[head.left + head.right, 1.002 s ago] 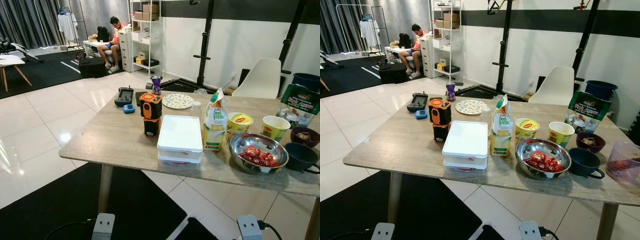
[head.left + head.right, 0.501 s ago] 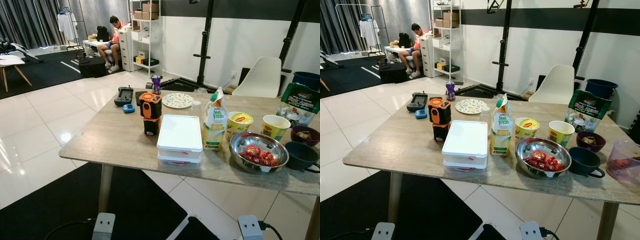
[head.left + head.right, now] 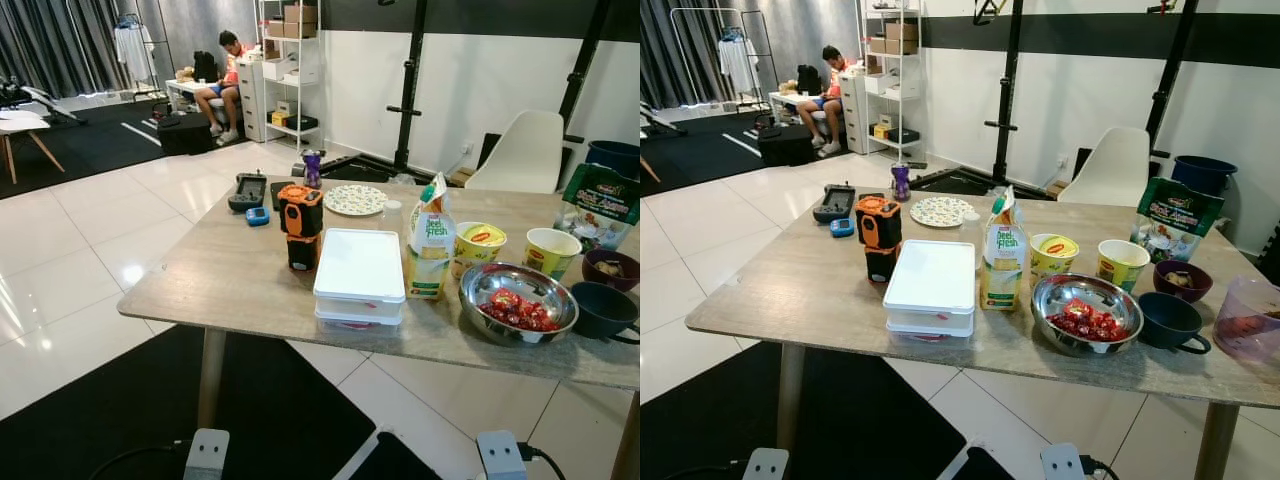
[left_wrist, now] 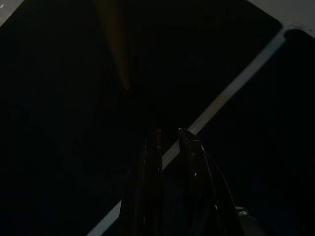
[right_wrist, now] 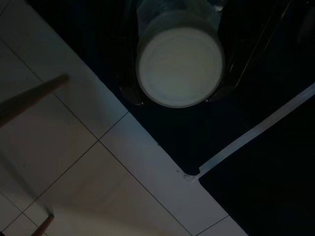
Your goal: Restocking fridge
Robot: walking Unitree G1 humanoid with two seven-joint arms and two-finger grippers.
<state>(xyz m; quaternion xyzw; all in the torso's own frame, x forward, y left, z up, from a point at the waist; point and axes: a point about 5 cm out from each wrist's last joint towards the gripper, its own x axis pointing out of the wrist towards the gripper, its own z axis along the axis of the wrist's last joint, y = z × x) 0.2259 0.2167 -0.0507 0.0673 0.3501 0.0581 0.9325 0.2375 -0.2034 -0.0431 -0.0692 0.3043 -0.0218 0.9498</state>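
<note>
White-capped container (image 5: 179, 61) in my right gripper (image 5: 179, 69), held above tile floor (image 5: 88, 162) and black mat (image 5: 266, 187).
I read its fingers as closed against the container's clear sides, cap facing the wrist camera; no label legible. Left gripper (image 4: 170, 140) hangs idle, fingers nearly together, holding nothing. On the table (image 3: 810, 290), the carton (image 3: 1002, 252) reads "Peel Fresh"; two yellow cups (image 3: 1054, 256) show Maggi logos.
</note>
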